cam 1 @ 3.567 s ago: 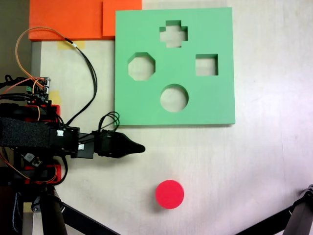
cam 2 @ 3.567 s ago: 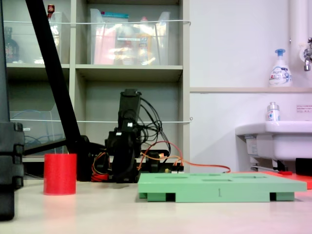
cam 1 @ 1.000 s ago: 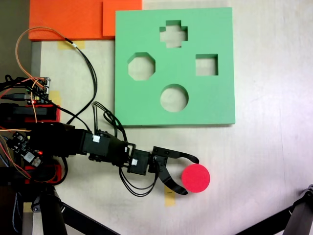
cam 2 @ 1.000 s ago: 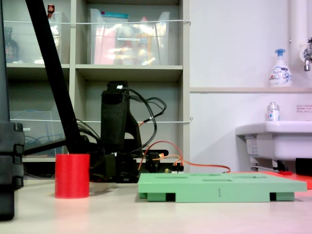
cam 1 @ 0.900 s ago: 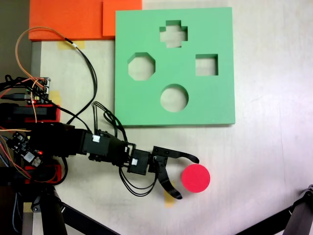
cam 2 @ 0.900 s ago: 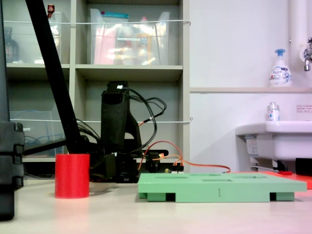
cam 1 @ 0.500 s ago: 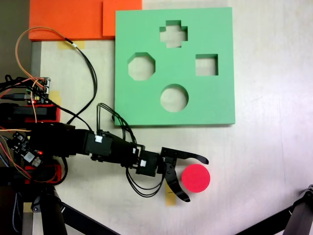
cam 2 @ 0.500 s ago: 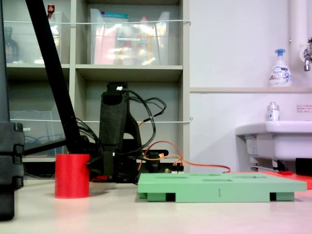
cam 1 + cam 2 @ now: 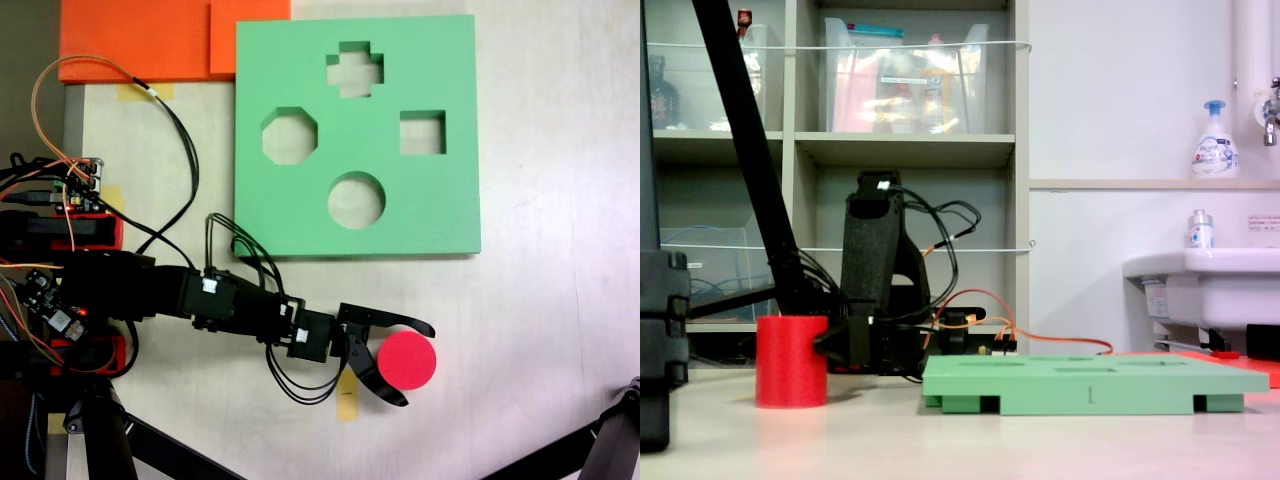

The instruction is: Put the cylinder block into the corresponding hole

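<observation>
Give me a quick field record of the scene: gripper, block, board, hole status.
gripper: open, jaws either side of the block
block: red cylinder upright on the table, below the board in a fixed view
board: green foam, flat, four cutouts
round hole: empty
grasp: not closed yet

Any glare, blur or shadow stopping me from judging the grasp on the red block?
In a fixed view from above, even light, sharp; the gripper jaws and the cylinder block read clearly. In a fixed view at table level, the block is sharp, the arm behind it dark.
</observation>
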`<state>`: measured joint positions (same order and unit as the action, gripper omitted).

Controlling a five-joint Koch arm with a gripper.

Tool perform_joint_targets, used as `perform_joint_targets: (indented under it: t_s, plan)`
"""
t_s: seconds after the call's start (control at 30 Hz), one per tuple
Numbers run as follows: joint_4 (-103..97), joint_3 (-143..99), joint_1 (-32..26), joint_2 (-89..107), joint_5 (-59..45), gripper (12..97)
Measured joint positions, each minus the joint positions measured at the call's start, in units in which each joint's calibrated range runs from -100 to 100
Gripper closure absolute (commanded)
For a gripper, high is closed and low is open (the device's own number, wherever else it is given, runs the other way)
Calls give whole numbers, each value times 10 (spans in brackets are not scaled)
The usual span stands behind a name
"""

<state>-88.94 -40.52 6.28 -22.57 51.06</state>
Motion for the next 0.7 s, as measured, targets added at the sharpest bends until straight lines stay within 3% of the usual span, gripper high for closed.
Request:
perform_joint_targets:
  t_s: [0.1,0.47,0.7]
  plan:
    - [1,0,0,0,0,656]
    - [1,-24,-2,19,0,685]
    - [80,-97,-23,321,3,695]
